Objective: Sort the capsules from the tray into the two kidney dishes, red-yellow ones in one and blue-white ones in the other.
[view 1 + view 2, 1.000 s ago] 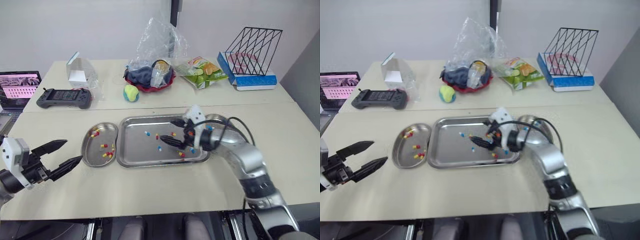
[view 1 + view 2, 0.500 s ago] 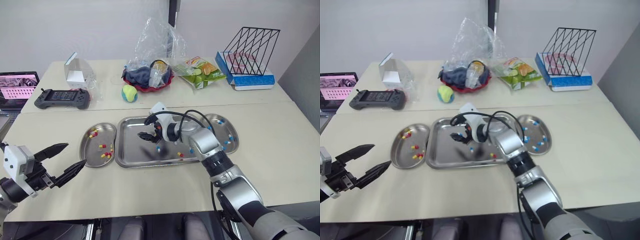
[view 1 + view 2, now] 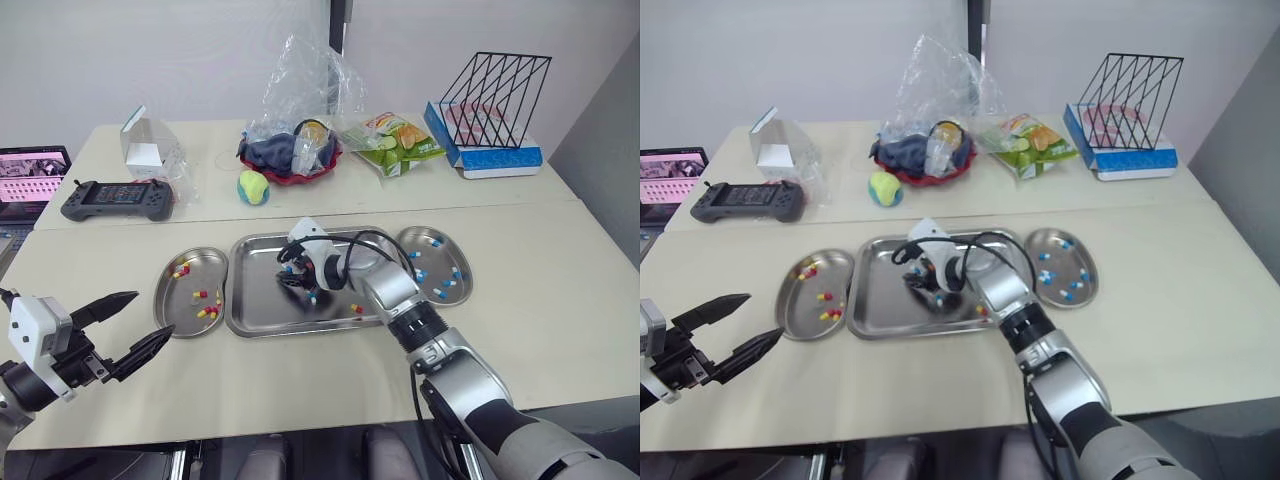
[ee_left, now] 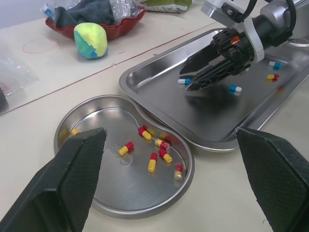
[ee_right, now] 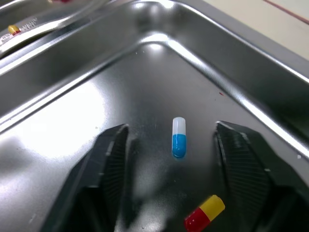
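Observation:
My right gripper [image 5: 171, 127] is low over the left part of the steel tray [image 3: 258, 316], open, its fingers [image 5: 110, 159] on either side of a blue-white capsule [image 5: 178, 137] lying on the tray floor. A red-yellow capsule [image 5: 204, 212] lies close by, and a few more capsules sit further right in the tray. The left kidney dish [image 3: 176, 304] holds several red-yellow capsules [image 4: 155, 159]. The right kidney dish [image 3: 428, 236] holds several blue-white ones. My left gripper [image 3: 152, 313] hovers open in front of the left dish, holding nothing.
On the far table stand a game controller [image 3: 110, 198], a laptop [image 3: 28, 172], a clear box [image 3: 146, 150], a yellow-green ball [image 3: 252, 186], a red bowl under a plastic bag [image 3: 292, 158], a snack bag [image 3: 392, 140] and a wire rack [image 3: 495, 88].
My right gripper has swept left across the tray and come down around a blue-white capsule near its left end. The left gripper has stayed put. The camera has shifted a little.

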{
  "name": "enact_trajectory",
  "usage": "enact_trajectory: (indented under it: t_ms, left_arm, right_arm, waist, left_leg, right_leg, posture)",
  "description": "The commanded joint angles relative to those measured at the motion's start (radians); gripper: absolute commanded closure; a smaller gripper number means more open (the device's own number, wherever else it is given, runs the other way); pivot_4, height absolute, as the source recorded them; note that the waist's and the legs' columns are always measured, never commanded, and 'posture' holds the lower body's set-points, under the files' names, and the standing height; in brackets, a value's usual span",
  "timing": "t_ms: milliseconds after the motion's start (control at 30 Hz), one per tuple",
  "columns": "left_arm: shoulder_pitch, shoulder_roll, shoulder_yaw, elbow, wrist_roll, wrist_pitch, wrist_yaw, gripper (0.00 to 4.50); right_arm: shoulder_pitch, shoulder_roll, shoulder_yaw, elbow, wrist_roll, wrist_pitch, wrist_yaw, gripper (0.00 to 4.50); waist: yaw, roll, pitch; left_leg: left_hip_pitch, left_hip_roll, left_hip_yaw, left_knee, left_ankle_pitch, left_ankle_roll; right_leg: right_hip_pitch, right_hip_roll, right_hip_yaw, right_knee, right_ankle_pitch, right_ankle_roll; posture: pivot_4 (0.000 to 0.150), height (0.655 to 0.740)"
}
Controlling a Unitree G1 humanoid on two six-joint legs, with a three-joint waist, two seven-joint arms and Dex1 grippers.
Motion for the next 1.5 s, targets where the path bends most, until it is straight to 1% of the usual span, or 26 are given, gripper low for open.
enact_trajectory:
  t_ms: [33,167,200,400,567,700,733,800,867,933,1000,1067,1233,1467,1500]
  left_arm:
    - [-0.008,0.013,0.014,-0.004,0.009,-0.021,0.004,0.0]
    - [-0.018,0.015,0.012,-0.005,0.013,-0.018,0.006,0.0]
    - [-0.02,0.015,0.012,-0.004,0.015,-0.018,0.005,0.0]
    - [-0.023,0.024,0.009,0.011,0.019,-0.018,-0.011,0.0]
    - [-0.055,0.033,-0.013,0.033,0.02,-0.017,-0.025,0.0]
    - [-0.107,0.056,-0.061,0.066,0.022,-0.011,-0.054,0.0]
    - [-0.123,0.062,-0.071,0.079,0.024,-0.013,-0.06,0.0]
    - [-0.138,0.069,-0.081,0.095,0.027,-0.018,-0.068,0.0]
    - [-0.186,0.084,-0.117,0.136,0.044,-0.022,-0.075,0.0]
    - [-0.246,0.091,-0.163,0.177,0.057,-0.027,-0.082,0.0]
    - [-0.282,0.094,-0.192,0.196,0.058,-0.025,-0.094,0.0]
    - [-0.302,0.096,-0.208,0.214,0.065,-0.028,-0.105,0.0]
    - [-0.345,0.102,-0.23,0.247,0.073,-0.032,-0.12,0.0]
    - [-0.353,0.099,-0.245,0.274,0.08,-0.048,-0.137,0.0]
    - [-0.353,0.099,-0.245,0.278,0.081,-0.052,-0.139,0.0]
  right_arm:
    - [-0.021,0.013,0.014,0.007,-0.035,-0.035,-0.001,2.96]
    - [-0.014,0.025,0.007,0.019,-0.05,-0.039,-0.004,4.35]
    - [-0.013,0.026,0.005,0.019,-0.053,-0.042,-0.002,4.48]
    - [-0.016,0.026,-0.018,-0.023,-0.045,-0.091,0.025,4.48]
    - [-0.018,-0.037,-0.101,-0.156,0.026,-0.073,0.092,4.48]
    - [0.011,-0.188,-0.173,-0.249,0.056,-0.071,0.16,4.48]
    - [0.017,-0.23,-0.191,-0.257,0.061,-0.076,0.175,4.48]
    - [0.023,-0.268,-0.206,-0.266,0.069,-0.079,0.188,4.48]
    - [0.047,-0.362,-0.269,-0.263,0.076,-0.068,0.203,4.48]
    - [0.111,-0.463,-0.317,-0.287,0.076,-0.049,0.214,4.48]
    - [0.183,-0.525,-0.32,-0.313,0.062,-0.061,0.215,4.48]
    - [0.227,-0.557,-0.337,-0.323,0.061,-0.067,0.196,4.48]
    - [0.31,-0.631,-0.386,-0.338,0.055,-0.069,0.164,4.48]
    - [0.356,-0.63,-0.401,-0.37,0.088,-0.001,0.147,4.48]
    - [0.357,-0.63,-0.398,-0.369,0.089,0.003,0.147,4.12]
  waist:
    - [-0.001,0.0,0.0]
    - [-0.004,0.0,0.0]
    - [-0.004,0.0,0.0]
    - [-0.004,0.0,0.0]
    - [-0.002,0.0,0.0]
    - [0.014,0.0,0.0]
    - [0.017,0.0,0.0]
    - [0.018,0.0,0.0]
    - [0.018,0.0,0.0]
    - [0.025,0.0,0.0]
    - [0.029,0.0,0.0]
    - [0.022,0.0,0.0]
    - [0.008,0.0,0.0]
    - [0.015,0.0,0.0]
    - [0.017,0.0,0.0]
  left_leg:
    - [0.0,0.0,0.0,0.0,0.0,0.0]
    - [0.0,0.0,0.0,0.0,0.0,0.0]
    - [0.0,0.0,0.0,0.0,0.0,0.0]
    - [0.001,0.0,0.0,0.0,0.0,0.0]
    - [0.0,0.0,0.0,0.0,0.0,0.0]
    - [0.0,0.0,-0.001,0.0,0.0,0.0]
    - [0.0,-0.001,-0.001,0.0,-0.001,0.001]
    - [0.0,-0.001,0.0,0.0,-0.002,0.003]
    - [0.0,0.0,0.001,0.0,-0.003,0.005]
    - [0.0,0.0,0.003,0.0,-0.003,0.006]
    - [-0.001,-0.001,0.006,0.0,-0.003,0.006]
    - [-0.001,-0.001,0.008,0.0,-0.003,0.006]
    - [0.0,0.001,0.013,0.0,-0.004,0.006]
    - [0.0,0.001,0.014,0.0,-0.004,0.006]
    - [0.0,0.001,0.014,0.0,-0.004,0.007]
  right_leg:
    - [0.0,0.0,0.0,0.0,0.0,0.0]
    - [0.0,0.0,0.0,0.0,0.0,0.0]
    - [0.0,0.0,0.0,0.0,0.0,0.0]
    - [0.0,0.001,0.0,0.0,0.0,0.0]
    - [-0.001,0.001,0.0,0.0,0.0,0.0]
    - [0.001,0.0,-0.001,-0.001,0.0,0.0]
    - [0.001,0.0,-0.001,-0.002,0.0,0.0]
    - [0.001,0.0,-0.001,-0.002,0.0,0.0]
    - [0.001,0.0,-0.001,-0.003,0.0,0.0]
    - [0.001,0.0,-0.002,-0.003,0.0,0.0]
    - [0.002,-0.001,-0.002,-0.004,0.0,0.0]
    - [0.003,0.0,-0.002,-0.008,0.0,0.0]
    - [0.001,0.0,0.0,-0.007,0.0,-0.001]
    - [0.001,0.0,0.0,-0.008,0.001,-0.001]
    - [0.001,0.0,0.0,-0.008,0.001,-0.001]
  posture:
    - [0.15,0.74]
    - [0.15,0.74]
    - [0.15,0.74]
    - [0.15,0.74]
    - [0.15,0.74]
    - [0.15,0.74]
    - [0.15,0.74]
    - [0.15,0.74]
    - [0.15,0.74]
    - [0.15,0.74]
    - [0.15,0.74]
    - [0.15,0.74]
    - [0.15,0.74]
    - [0.15,0.74]
    - [0.15,0.74]
